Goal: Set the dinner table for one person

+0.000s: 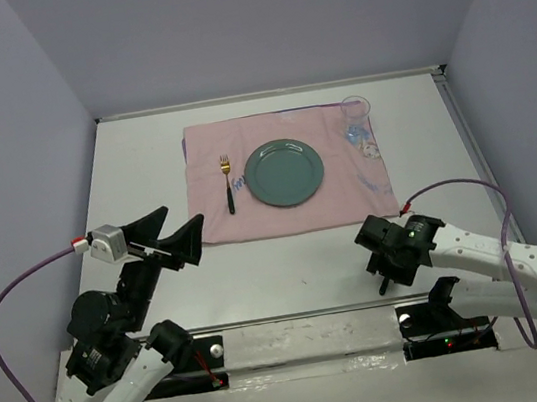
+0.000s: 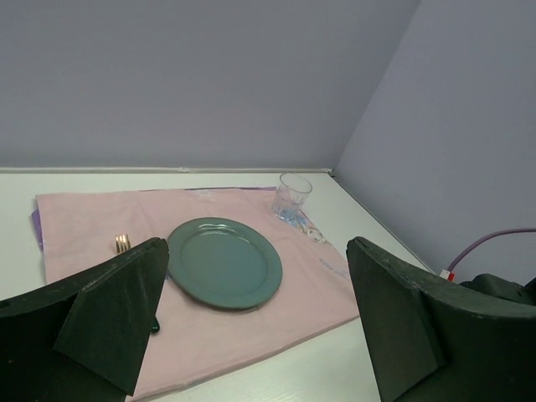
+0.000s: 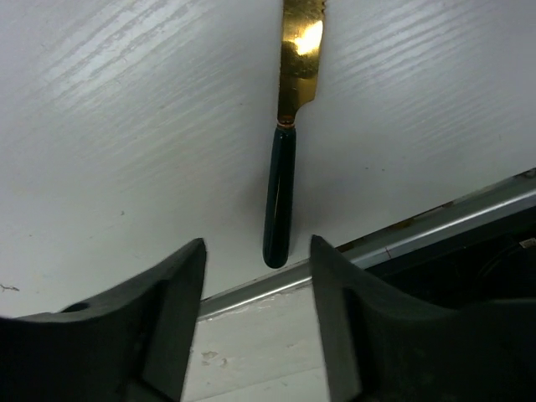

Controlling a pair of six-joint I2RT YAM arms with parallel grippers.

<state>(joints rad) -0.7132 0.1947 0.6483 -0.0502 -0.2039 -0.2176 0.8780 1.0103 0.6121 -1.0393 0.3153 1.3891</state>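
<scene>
On the white dinner table (image 1: 141, 159) lies a pink placemat (image 1: 212, 159) with a green plate (image 1: 285, 172), a gold fork (image 1: 227, 182) to the plate's left and a clear glass (image 1: 357, 112) at the mat's far right corner. A knife (image 3: 280, 193) with a gold blade and dark green handle lies on bare table by the front edge. My right gripper (image 3: 255, 243) is open, just above the handle's end, with a finger on each side of it; it also shows in the top view (image 1: 384, 270). My left gripper (image 1: 179, 224) is open and empty, raised near the mat's front left corner.
A metal rail (image 3: 394, 239) runs along the table's front edge, right in front of the knife handle. Grey-violet walls close the table on three sides. In the left wrist view the plate (image 2: 222, 261), glass (image 2: 293, 197) and fork tines (image 2: 123, 243) show ahead of the left fingers (image 2: 117, 293).
</scene>
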